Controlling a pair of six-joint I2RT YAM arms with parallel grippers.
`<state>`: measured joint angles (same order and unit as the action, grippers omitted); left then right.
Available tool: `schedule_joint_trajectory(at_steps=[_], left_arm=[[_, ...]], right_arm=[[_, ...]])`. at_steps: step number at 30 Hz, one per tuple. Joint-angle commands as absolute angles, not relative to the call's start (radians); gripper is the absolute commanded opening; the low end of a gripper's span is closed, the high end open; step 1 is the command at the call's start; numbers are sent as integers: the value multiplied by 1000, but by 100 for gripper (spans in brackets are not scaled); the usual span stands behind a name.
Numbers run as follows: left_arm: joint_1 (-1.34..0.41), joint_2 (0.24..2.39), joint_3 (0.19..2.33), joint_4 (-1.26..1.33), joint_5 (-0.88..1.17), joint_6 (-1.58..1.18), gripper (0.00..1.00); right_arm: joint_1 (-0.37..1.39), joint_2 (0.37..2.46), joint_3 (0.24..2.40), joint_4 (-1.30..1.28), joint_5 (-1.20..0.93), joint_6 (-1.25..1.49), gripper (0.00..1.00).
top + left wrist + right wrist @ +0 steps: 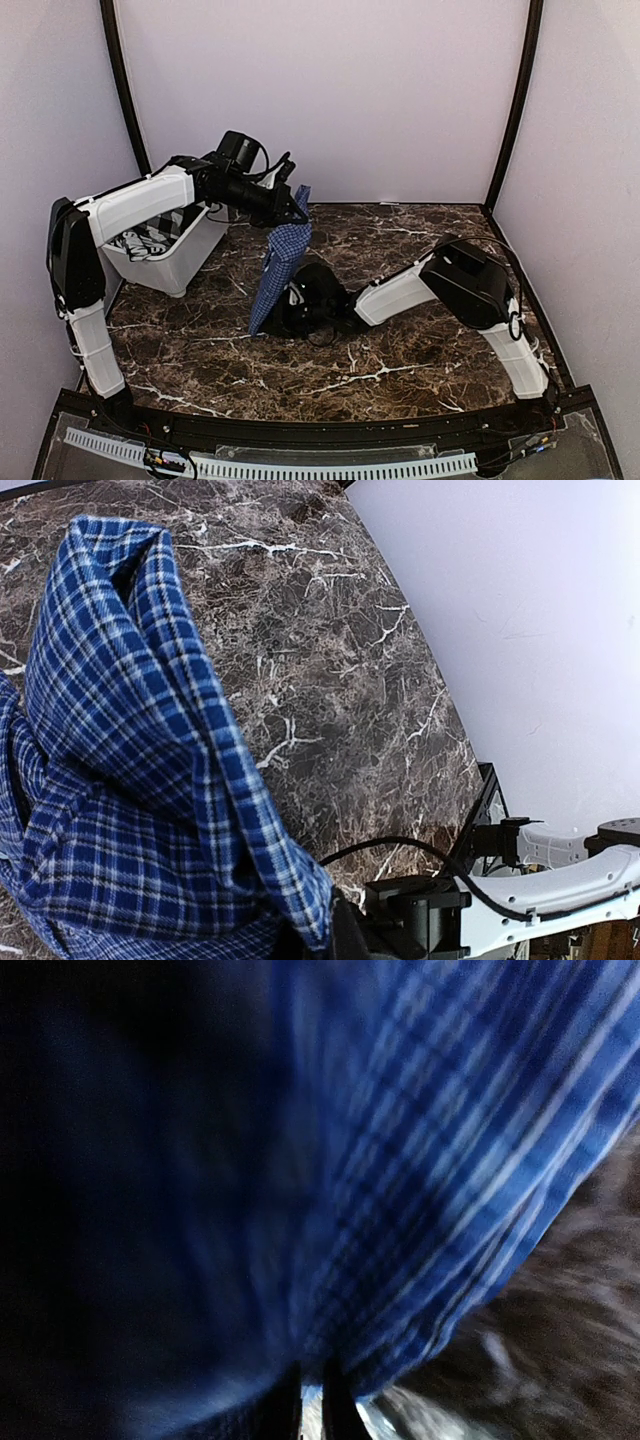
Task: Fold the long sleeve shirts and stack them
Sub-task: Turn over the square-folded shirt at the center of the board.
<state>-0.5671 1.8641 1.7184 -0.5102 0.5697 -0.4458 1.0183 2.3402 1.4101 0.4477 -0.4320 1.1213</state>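
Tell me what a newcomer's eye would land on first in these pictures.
A blue checked shirt hangs in a long bunch from the left gripper, above the middle of the dark marble table. The right gripper is low against its bottom part; whether it grips is too blurred to tell. A white bin with patterned cloth sits at the left.

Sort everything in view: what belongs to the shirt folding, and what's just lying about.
Job in hand:
blue checked shirt, hanging from the left pincer
right pincer, against its lower part
patterned cloth, possibly another shirt

Lying about:
white bin holding that cloth
marble table
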Motion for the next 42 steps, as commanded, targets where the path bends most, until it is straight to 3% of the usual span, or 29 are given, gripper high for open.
schedule_joint_trajectory(at_steps=[1,20,28,31,33,38,42], left_arm=[[-577,1860,1764,-469,597,-449,0],[-592,1838,1684,-450,636,-430,0],[-671,1867,1683,-423,603,-449,0],[-750,1918,1677,-363,545,-489,0],[-828,1994,1736,-349,510,-505,6],[-952,2179,1931,-411,440,-520,52],[-945,2141,1955,-434,368,-505,72]], right_arm=[[1025,2358,1421,511,-483,1170,7],[871,2039,964,676,-340,1099,12],[792,1732,847,387,-155,976,14],[715,1544,764,231,-70,930,20],[681,1412,712,148,-12,895,30],[642,1232,684,-44,51,814,50],[638,1236,674,-75,25,785,63]])
